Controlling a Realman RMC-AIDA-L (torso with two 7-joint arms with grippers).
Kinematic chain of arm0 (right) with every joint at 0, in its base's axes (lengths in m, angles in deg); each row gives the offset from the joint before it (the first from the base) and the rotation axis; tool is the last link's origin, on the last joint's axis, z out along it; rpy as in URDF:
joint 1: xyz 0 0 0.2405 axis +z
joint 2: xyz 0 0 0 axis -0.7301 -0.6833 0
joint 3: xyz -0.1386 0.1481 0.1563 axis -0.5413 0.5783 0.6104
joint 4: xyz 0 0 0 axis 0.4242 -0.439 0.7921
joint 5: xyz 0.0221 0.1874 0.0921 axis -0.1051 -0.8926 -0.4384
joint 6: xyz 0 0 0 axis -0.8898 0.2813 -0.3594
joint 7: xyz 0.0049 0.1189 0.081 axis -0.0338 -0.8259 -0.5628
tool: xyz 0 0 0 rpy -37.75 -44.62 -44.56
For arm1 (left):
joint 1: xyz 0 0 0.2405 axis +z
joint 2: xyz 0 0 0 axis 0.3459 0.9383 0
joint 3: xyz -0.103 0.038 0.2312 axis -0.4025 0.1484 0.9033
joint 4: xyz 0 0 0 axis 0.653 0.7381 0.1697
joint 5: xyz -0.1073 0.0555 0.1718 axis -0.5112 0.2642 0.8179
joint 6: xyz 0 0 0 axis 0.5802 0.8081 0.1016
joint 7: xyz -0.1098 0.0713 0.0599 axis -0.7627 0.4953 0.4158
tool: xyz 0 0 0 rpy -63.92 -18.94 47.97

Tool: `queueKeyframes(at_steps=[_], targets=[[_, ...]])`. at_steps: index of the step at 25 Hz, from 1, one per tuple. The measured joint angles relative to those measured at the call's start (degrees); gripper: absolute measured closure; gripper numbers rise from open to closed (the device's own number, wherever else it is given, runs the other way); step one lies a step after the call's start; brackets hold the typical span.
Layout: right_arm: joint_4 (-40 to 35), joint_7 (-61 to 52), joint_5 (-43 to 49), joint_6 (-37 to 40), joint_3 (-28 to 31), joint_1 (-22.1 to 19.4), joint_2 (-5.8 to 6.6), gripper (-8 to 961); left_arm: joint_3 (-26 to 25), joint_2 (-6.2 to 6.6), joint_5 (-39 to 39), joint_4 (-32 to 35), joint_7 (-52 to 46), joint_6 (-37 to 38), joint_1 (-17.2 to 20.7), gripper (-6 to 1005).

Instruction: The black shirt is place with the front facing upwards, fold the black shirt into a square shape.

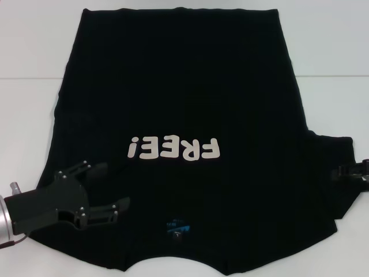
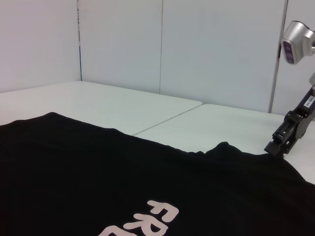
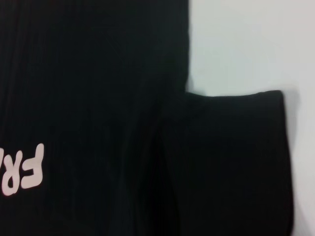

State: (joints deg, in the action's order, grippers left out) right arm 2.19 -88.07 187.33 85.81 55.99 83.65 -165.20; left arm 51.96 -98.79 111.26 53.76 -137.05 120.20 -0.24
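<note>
Black shirt lies flat, lettering up, across the white table; soft and limp, best pinched at a sleeve edge. Left gripper, jaws spread, hovers over its near-left shoulder; right gripper sits at the right sleeve, its jaw state unclear.

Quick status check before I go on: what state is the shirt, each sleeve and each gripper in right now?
black shirt: spread flat on the white table, front up, "FREE!" lettering showing, collar nearest the robot, body not yet folded.
right-side sleeve: laid out flat, unfolded.
left-side sleeve: not visible; cannot tell whether it is tucked in.
left gripper: open, over the shirt's near left shoulder area.
right gripper: at the right sleeve's outer edge.
</note>
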Motion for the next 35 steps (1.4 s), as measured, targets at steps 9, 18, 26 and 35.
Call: queueKeyframes(at_steps=[9,18,26,35], targets=[[1.4,0.5,0.1,-1.3,-0.6,0.8,-0.03,39,0.0,0.0,0.0,0.0,-0.3,0.1,-0.2,57],[0.4,0.7,0.3,-2.2,-2.7,0.7,-0.48,221,-0.6,0.0,-0.1,0.0,-0.4,0.7,-0.2,55],[0.3,0.1,0.3,-2.6,-3.2,0.9,-0.25,404,-2.7,0.09,-0.1,0.6,-0.5,2.4,-0.4,56],[0.3,-0.1,0.2,-2.5,-3.4,1.0,-0.01,759,-2.8,0.09,-0.1,0.7,-0.5,1.9,-0.3,55]])
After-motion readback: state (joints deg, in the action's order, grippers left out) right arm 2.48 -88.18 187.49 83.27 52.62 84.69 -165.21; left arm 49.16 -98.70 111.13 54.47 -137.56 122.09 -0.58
